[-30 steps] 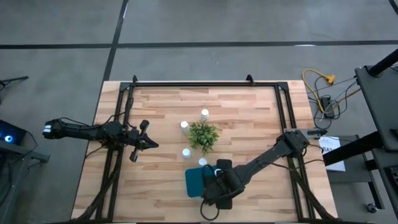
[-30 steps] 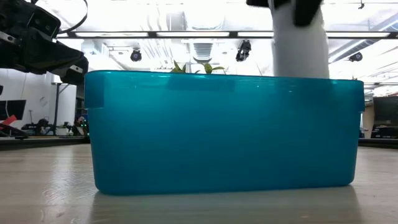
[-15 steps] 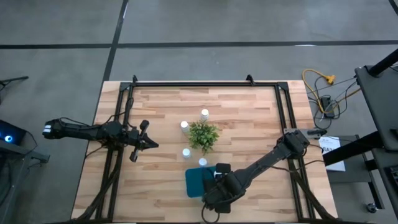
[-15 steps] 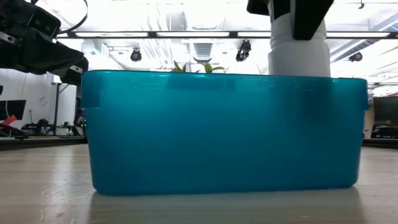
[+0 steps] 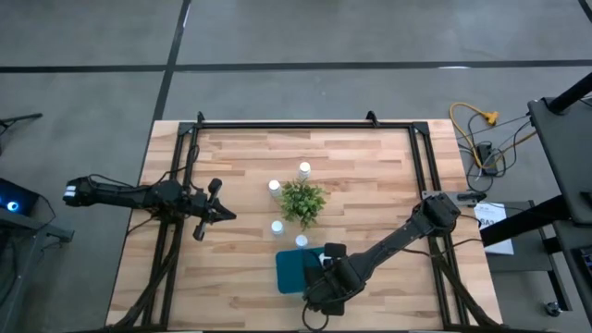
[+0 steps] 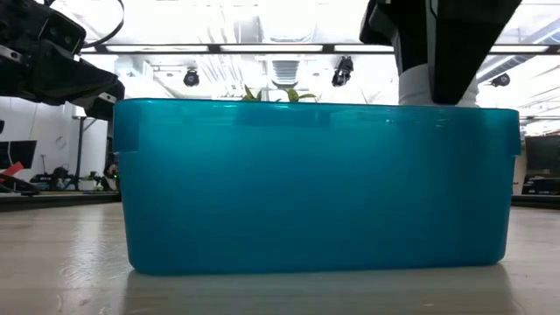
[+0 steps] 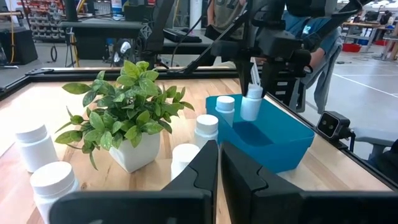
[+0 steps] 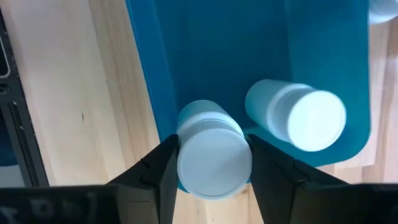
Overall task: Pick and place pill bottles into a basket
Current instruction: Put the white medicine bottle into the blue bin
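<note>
Bottle over the basket — let it go gently

Your right gripper [image 8: 211, 163] pinches a small white plastic pill bottle [image 8: 213, 155] over the teal-blue plastic basket [image 5: 294, 270] by the wooden table's [image 5: 370, 176] front edge — lower, then open; left gripper [image 5: 220, 213] waits closed.

No readable text, labels, brands or numbers anywhere.

Two slim black jointed arms trailing dark cables, each ending in blocky, angular black fingers [image 8: 158, 168].
</note>
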Motion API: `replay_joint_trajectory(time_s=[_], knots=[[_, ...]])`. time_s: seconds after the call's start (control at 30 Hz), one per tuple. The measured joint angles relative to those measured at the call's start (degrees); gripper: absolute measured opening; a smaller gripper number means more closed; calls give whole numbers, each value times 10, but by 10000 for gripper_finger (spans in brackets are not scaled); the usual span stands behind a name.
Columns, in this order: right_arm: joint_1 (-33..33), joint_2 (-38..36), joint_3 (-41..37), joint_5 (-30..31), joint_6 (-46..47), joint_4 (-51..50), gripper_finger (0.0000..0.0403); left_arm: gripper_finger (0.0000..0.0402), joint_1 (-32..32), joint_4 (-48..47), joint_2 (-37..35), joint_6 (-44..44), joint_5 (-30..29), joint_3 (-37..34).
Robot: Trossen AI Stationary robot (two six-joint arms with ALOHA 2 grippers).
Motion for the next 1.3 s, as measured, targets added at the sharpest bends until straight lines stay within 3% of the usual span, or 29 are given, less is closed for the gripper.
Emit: replay_joint_trajectory(time_s=[0.97,1.3], knots=[[1,-3,-42,-8,-8,58,147,1,0,0,0,0,0,0],[1,-3,-42,-9,-10,61,166,1,0,0,0,0,0,0]])
